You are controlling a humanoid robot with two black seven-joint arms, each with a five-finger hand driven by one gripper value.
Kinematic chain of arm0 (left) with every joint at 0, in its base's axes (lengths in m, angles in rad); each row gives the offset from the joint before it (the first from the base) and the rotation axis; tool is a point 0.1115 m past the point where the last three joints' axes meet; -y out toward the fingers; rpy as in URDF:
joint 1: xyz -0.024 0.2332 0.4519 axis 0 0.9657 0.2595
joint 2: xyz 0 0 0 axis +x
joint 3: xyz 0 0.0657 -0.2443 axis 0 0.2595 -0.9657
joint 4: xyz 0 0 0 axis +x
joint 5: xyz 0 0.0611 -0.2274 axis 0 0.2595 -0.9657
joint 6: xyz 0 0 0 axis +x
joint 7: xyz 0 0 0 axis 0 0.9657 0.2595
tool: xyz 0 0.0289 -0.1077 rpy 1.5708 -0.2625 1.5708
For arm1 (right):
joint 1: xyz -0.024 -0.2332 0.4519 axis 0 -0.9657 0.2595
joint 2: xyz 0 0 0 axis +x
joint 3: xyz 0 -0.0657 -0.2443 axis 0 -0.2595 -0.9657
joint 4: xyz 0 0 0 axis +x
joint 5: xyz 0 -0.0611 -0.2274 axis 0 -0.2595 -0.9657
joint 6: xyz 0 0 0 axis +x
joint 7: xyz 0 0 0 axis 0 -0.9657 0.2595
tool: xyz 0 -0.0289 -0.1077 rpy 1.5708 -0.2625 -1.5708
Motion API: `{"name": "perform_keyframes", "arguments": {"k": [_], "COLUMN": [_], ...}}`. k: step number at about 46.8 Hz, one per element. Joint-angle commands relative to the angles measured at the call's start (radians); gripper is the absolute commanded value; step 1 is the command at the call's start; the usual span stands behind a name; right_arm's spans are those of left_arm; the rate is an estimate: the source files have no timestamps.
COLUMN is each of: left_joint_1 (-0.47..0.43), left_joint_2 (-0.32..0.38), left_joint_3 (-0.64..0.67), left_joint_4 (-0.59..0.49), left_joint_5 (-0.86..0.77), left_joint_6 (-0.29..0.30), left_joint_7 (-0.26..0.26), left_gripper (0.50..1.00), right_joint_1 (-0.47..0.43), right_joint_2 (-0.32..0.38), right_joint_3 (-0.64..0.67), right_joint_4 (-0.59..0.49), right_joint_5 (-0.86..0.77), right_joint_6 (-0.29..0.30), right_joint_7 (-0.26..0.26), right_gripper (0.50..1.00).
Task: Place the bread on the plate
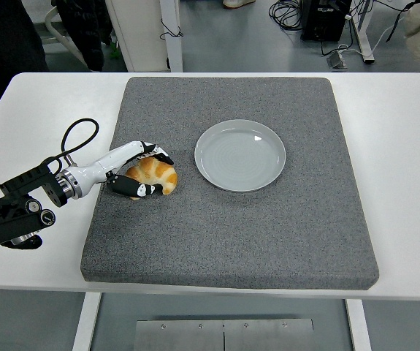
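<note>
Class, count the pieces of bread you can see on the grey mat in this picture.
1. The single bread, a croissant, lies on the grey mat left of the plate, with the left hand curled around it. Nothing appears to be hidden.
</note>
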Motion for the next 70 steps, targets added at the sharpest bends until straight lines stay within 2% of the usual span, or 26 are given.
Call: {"name": "perform_keyframes", "arguments": {"k": [1,16,36,45,55,65,70], "left_joint_1": [-0.004,-0.047,-0.247,-0.322,-0.409,-0.452,-0.451], "left_joint_2": [0.005,0.014,0.127,0.155,0.169,0.151,0.074], "left_joint_3": [-0.004,-0.009,0.010,0.013,0.013,0.010,0.020], "left_joint_4": [0.004,0.005,0.005,0.005,0.005,0.007,0.024], "left_joint_5": [0.005,0.011,0.056,0.077,0.077,0.077,0.080], "left_joint_6": [0.001,0.003,-0.008,-0.016,-0.065,-0.091,-0.090], "left_joint_7": [-0.003,-0.010,-0.007,-0.003,0.002,0.005,0.008], "left_gripper": [0.500,0.500,0.500,0.500,0.500,0.500,0.500], "right_joint_1": [0.000,0.000,0.000,0.002,0.002,0.002,0.002], "right_joint_2": [0.000,0.000,0.000,0.000,0.000,0.000,0.000], "right_joint_3": [0.000,0.000,0.000,0.000,0.000,0.000,0.000], "right_joint_4": [0.000,0.000,0.000,0.000,0.000,0.000,0.000], "right_joint_5": [0.000,0.000,0.000,0.000,0.000,0.000,0.000], "right_joint_6": [0.000,0.000,0.000,0.000,0.000,0.000,0.000], "right_joint_7": [0.000,0.000,0.000,0.000,0.000,0.000,0.000], "right_gripper": [1.000,1.000,1.000,1.000,1.000,1.000,1.000]}}
